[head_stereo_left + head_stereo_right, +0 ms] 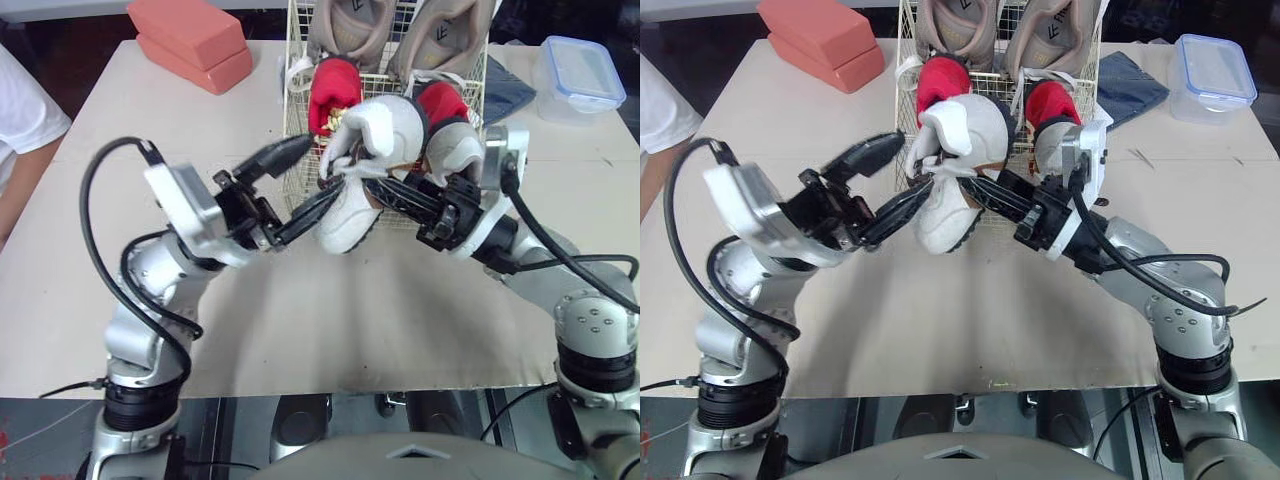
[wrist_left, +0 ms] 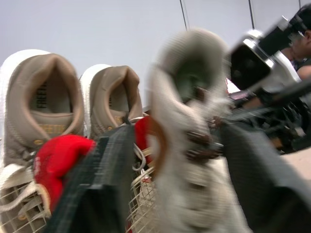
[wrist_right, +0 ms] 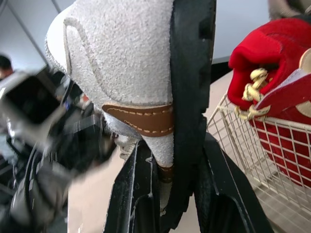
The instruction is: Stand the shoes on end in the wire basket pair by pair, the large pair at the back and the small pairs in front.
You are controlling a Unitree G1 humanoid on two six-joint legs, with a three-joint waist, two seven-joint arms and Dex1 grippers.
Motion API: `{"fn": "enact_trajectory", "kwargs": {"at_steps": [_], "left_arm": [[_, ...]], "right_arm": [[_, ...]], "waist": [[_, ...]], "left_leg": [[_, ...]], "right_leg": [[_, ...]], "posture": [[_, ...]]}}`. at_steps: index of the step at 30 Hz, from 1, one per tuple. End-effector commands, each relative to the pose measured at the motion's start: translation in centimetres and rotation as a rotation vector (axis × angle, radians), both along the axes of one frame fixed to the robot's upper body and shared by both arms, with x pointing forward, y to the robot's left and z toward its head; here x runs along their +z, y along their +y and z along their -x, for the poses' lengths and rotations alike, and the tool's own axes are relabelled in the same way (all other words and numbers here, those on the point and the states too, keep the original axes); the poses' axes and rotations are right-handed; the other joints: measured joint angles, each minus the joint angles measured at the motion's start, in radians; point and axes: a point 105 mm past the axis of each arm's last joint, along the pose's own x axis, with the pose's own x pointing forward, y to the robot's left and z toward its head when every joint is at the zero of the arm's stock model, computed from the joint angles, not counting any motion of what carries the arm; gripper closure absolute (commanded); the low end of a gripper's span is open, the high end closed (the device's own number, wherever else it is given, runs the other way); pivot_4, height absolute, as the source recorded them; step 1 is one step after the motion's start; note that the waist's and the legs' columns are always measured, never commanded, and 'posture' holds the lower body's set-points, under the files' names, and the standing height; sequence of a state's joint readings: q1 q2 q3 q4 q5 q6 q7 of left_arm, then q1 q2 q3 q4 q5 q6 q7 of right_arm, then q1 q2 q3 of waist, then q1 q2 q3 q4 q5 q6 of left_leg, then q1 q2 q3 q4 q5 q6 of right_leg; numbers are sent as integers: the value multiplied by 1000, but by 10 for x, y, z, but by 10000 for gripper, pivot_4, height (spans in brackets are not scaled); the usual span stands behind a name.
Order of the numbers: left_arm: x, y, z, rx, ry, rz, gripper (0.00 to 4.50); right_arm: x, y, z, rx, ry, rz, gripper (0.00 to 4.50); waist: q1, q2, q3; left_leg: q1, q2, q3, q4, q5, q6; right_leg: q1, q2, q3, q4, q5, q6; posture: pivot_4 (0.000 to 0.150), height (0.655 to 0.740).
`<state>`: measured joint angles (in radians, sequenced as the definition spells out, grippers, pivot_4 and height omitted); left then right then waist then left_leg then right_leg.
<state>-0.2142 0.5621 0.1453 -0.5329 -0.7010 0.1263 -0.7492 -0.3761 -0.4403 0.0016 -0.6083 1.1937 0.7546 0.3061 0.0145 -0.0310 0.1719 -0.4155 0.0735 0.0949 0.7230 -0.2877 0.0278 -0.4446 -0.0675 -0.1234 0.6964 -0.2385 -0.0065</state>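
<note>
The wire basket (image 1: 300, 130) stands at the table's far middle. The large tan pair (image 1: 355, 25) stands on end at its back, with two small red shoes (image 1: 335, 90) in front of them. A small white suede shoe (image 1: 350, 215) with a black sole hangs over the basket's front edge. My right gripper (image 1: 358, 182) is shut on its heel and sole (image 3: 187, 73). From the left, my left gripper (image 1: 320, 172) is open, and its fingers (image 2: 97, 189) straddle the same shoe. Another pale shoe (image 1: 455, 150) seems to stand at the basket's front right.
Two salmon blocks (image 1: 190, 40) are stacked at the far left of the table. A clear box with a blue lid (image 1: 580, 75) and a blue cloth (image 1: 508, 90) lie at the far right. A person's white sleeve (image 1: 20, 120) shows at the left edge.
</note>
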Motion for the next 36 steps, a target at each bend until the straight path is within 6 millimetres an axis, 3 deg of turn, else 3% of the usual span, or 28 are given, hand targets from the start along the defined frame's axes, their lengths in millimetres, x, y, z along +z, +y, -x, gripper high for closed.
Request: {"fn": "enact_trajectory", "kwargs": {"at_steps": [1,9,20,28,32,36], "left_arm": [[21,17,1,-125,130,65,600],[10,24,13,-365,379,-97,600],[5,-2,11,-607,437,-261,600],[0,-11,8,-748,479,-372,600],[-3,-14,8,-800,502,-410,12759],[-7,-18,10,-851,519,-438,31996]], "right_arm": [[8,-11,12,77,-101,-2,43356],[-3,-8,30,238,-173,83,43356],[-10,6,40,343,-269,182,43356],[-10,12,45,402,-317,232,43356],[-8,14,46,427,-335,248,43356],[-8,16,47,447,-345,258,43356]], "waist": [[0,0,0],[-1,3,2],[0,3,2],[0,3,2],[0,3,2],[-1,3,2]], "left_leg": [[0,0,0,0,0,0],[0,0,0,-1,2,-4],[0,-1,0,-1,2,-4],[0,-1,1,-1,2,-4],[0,-1,1,-1,2,-4],[0,-1,1,-1,2,-4]], "right_leg": [[0,0,0,0,0,0],[-1,1,0,-1,-2,3],[-1,1,0,-1,-2,3],[-2,2,0,-1,-2,3],[-2,2,0,-1,-2,3],[-2,2,1,-1,-2,3]], "posture": [[1500,6860],[1500,6860],[1500,6860],[1500,6860],[1500,6860],[1500,6860]]}}
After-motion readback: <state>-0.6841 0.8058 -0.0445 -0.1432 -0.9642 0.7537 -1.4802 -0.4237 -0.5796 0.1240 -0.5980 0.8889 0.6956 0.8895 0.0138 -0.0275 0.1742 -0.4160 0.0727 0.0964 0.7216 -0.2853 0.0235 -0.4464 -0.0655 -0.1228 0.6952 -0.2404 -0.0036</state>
